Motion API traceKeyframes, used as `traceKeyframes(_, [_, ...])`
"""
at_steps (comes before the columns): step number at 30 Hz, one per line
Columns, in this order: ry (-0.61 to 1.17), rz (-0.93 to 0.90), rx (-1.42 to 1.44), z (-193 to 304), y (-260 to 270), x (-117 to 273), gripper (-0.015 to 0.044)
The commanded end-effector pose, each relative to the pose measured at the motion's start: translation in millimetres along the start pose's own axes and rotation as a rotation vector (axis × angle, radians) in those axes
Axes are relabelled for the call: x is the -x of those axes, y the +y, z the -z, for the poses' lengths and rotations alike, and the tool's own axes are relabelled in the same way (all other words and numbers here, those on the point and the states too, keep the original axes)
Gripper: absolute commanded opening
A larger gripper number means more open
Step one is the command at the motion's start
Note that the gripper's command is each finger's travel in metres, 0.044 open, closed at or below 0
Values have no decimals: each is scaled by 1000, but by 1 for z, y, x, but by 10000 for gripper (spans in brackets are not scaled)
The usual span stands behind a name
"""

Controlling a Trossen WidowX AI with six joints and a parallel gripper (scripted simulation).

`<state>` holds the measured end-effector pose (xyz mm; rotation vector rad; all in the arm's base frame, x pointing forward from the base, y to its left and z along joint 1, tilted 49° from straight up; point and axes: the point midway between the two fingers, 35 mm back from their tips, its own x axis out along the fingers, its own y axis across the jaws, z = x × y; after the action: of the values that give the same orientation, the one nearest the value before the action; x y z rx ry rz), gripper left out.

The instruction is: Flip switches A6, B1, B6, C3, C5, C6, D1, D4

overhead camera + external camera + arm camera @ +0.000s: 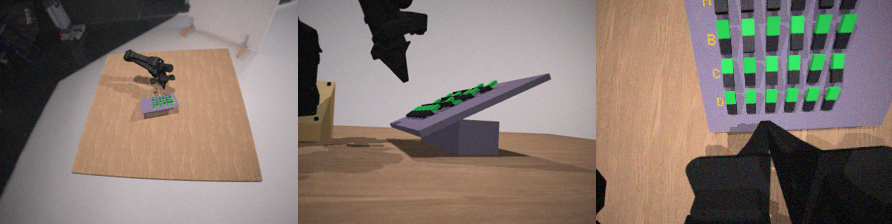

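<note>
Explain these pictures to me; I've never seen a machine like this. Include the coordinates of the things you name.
The machine is a single black arm (141,61) with a claw (164,88) (405,81) (764,125) at its end, like two pointed fingers. One picture looks down from above on the whole board (156,141). Another looks from the side, low down, and shows the claw in the air above the panel's lower end. The third looks from the arm's wrist, past the claw.

On the board stands a purple panel (147,104) (517,86) (866,100), tilted on a block (478,137). It carries rows of small green-and-black rocker switches; the wrist picture shows the letters B, C and D beside three of them. The claw is shut and holds nothing.
</note>
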<state>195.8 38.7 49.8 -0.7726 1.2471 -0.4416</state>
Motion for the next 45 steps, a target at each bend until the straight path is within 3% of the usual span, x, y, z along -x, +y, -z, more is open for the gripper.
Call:
traceKeyframes(1, [-7,9,-15,-7,-42,2,0])
traceKeyframes(8, [-5,9,-16,-7,-44,0,0])
traceKeyframes(13, [18,10,-17,-8,-45,-33,0])
traceKeyframes(45, [17,11,-17,-8,-45,-57,0])
